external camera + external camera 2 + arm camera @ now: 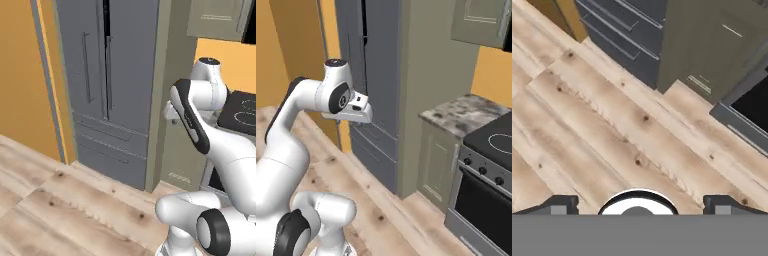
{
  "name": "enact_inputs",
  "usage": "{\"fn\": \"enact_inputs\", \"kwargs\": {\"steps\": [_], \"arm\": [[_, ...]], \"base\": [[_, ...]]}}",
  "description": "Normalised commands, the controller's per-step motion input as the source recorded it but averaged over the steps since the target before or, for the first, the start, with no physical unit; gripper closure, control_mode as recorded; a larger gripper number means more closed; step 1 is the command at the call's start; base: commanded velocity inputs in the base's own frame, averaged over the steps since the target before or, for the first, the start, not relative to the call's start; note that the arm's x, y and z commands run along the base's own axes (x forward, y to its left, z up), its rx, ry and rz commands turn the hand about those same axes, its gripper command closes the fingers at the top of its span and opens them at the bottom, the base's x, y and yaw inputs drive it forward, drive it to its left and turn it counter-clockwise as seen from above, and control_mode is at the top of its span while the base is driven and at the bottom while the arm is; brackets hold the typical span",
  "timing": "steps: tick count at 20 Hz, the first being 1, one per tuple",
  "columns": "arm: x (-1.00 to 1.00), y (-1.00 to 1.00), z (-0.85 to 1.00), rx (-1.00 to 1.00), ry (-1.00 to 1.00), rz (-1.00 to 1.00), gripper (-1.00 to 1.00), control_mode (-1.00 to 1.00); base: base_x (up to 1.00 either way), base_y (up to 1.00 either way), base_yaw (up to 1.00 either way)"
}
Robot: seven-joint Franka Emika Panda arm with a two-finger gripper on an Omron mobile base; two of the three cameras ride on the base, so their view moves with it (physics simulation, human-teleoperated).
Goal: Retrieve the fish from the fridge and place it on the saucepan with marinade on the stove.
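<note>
Two grey doors of the fridge (107, 70) stand nearly closed, a dark crack between them, with drawers below. Right of it, beyond a stone bench (466, 114), sits the stove (491, 145). The end effector (640, 202) hangs released, tips wide apart, over the wooden floor (602, 130).

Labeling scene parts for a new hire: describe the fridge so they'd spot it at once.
Start at the orange wall on the left; the fridge is the tall grey unit right beside it, reaching the wood floor. It has two upper doors with long vertical handles, a dark gap between them, and drawers below. Unlike the olive-green cabinet and black stove to its right, it is grey.
</note>
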Motion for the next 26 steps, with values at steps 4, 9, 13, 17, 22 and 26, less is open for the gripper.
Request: {"fn": "enact_inputs", "kwargs": {"steps": [4,9,13,17,22,26], "arm": [[0.00,0.00,0.00,0.00,0.00,0.00,-1.00,1.00],[0.00,0.00,0.00,0.00,0.00,0.00,-1.00,1.00],[0.00,0.00,0.00,0.00,0.00,0.00,-1.00,1.00],[0.00,0.00,0.00,0.00,0.00,0.00,-1.00,1.00],[0.00,0.00,0.00,0.00,0.00,0.00,-1.00,1.00],[0.00,0.00,0.00,0.00,0.00,0.00,-1.00,1.00]], "base": [[-0.15,0.01,1.00],[-0.10,0.01,1.00],[-0.01,0.01,1.00],[0.73,-0.02,0.69],[1.00,-0.45,0.12],[1.00,-0.31,-0.04]]}}
